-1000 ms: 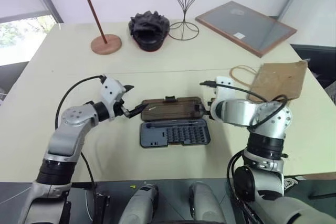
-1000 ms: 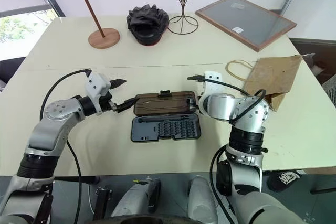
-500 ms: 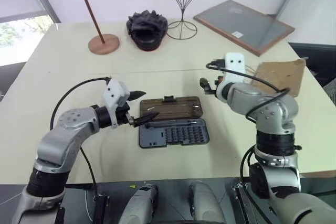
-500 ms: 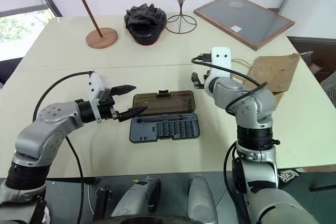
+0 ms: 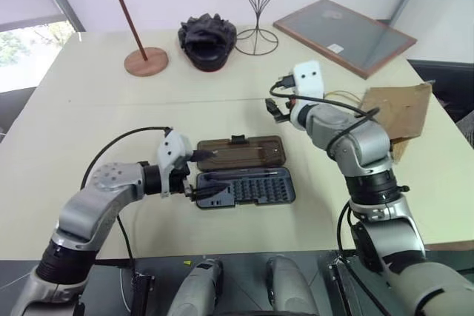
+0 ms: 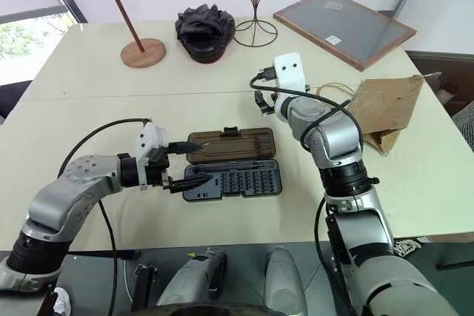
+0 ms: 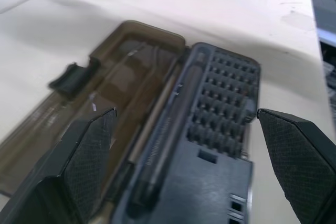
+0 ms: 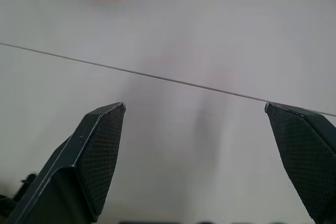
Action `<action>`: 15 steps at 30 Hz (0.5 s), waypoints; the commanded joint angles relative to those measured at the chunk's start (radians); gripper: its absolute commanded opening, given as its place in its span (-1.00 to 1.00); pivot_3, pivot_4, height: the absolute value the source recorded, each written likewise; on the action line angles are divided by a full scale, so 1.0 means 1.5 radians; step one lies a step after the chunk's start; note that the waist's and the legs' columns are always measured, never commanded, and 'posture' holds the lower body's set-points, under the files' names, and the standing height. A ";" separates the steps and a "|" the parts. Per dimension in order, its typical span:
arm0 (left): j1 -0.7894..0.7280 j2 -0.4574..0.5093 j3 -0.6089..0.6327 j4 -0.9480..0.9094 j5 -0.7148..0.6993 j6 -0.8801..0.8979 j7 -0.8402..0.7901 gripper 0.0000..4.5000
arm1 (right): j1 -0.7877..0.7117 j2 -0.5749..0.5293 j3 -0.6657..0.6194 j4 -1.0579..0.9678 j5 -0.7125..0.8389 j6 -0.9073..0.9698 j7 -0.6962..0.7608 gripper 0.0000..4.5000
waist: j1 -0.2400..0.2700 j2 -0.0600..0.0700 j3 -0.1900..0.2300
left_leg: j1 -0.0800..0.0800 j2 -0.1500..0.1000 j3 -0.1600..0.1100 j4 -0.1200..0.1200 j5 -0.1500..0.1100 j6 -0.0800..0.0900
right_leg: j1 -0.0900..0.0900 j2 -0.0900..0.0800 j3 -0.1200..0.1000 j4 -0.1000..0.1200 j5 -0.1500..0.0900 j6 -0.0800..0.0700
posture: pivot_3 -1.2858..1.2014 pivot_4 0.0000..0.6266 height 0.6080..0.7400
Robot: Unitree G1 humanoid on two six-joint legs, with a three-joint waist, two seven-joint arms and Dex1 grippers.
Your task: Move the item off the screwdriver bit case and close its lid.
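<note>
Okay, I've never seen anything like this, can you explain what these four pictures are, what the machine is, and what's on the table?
This is a humanoid robot with two arms, each ending in a black two-fingered pincer. The two wide pictures come from cameras in its head, looking down over its arms. The two close-ups come from a camera on each wrist, looking out between that pincer's fingers.

On the pale table lies an open screwdriver bit case, its smoky-brown lid folded flat behind it. The left pincer sits open at the case's end; the right pincer hangs open above the table beyond the case. Neither holds anything.

A brown paper bag lies off to the robot's right. Farther back stand a wooden stand, a black lumpy object, a wire stand and a framed grey panel.
</note>
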 commanded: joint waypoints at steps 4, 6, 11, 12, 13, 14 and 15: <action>-0.002 0.007 0.020 0.001 0.000 -0.030 -0.009 0.46 | 0.000 0.021 -0.025 -0.032 -0.030 0.000 0.017 1.00 | 0.000 0.000 0.000 | 0.000 0.000 0.000 0.000 0.000 0.000 | 0.000 0.000 0.000 0.000 0.000 0.000 | 0.03 -0.52 1.00; 0.001 0.016 0.021 0.000 -0.006 -0.027 -0.020 0.00 | 0.001 0.023 -0.029 -0.031 -0.037 0.001 0.022 1.00 | 0.000 0.000 0.000 | 0.000 0.000 0.000 0.000 0.000 0.000 | 0.000 0.000 0.000 0.000 0.000 0.000 | 0.03 -0.52 1.00; 0.015 0.041 0.013 -0.004 -0.017 -0.020 -0.056 -0.96 | 0.001 0.018 -0.032 -0.023 -0.052 -0.007 0.056 1.00 | -0.001 0.000 0.000 | 0.000 0.000 0.000 0.000 0.000 0.000 | 0.000 0.000 0.000 0.000 0.000 0.000 | 0.03 -0.52 1.00; 0.019 0.044 0.011 -0.005 -0.018 -0.020 -0.064 -0.96 | 0.001 0.014 -0.030 -0.021 -0.053 -0.011 0.068 1.00 | -0.001 0.000 0.000 | 0.000 0.000 0.000 0.000 0.000 0.000 | 0.000 0.000 0.000 0.000 0.000 0.000 | 0.03 -0.52 1.00; 0.024 0.047 0.008 -0.005 -0.017 -0.021 -0.069 -0.96 | 0.001 0.011 -0.029 -0.021 -0.056 -0.015 0.079 1.00 | -0.001 0.000 0.000 | 0.000 0.000 0.000 0.000 0.000 0.000 | 0.000 0.000 0.000 0.000 0.000 0.000 | 0.03 -0.52 1.00; 0.028 0.049 0.004 -0.004 -0.012 -0.024 -0.074 -0.96 | 0.002 0.006 -0.025 -0.020 -0.060 -0.020 0.092 1.00 | -0.001 0.000 0.000 | 0.000 0.000 0.000 0.000 0.000 0.000 | 0.000 0.000 0.000 0.000 0.000 0.000 | 0.03 -0.52 1.00; 0.031 0.053 -0.002 -0.002 -0.007 -0.026 -0.081 -0.96 | 0.002 0.000 -0.021 -0.017 -0.065 -0.024 0.105 1.00 | -0.001 0.000 0.000 | 0.000 0.000 0.000 0.000 0.000 0.000 | 0.000 0.000 0.000 0.000 0.000 0.000 | 0.03 -0.52 1.00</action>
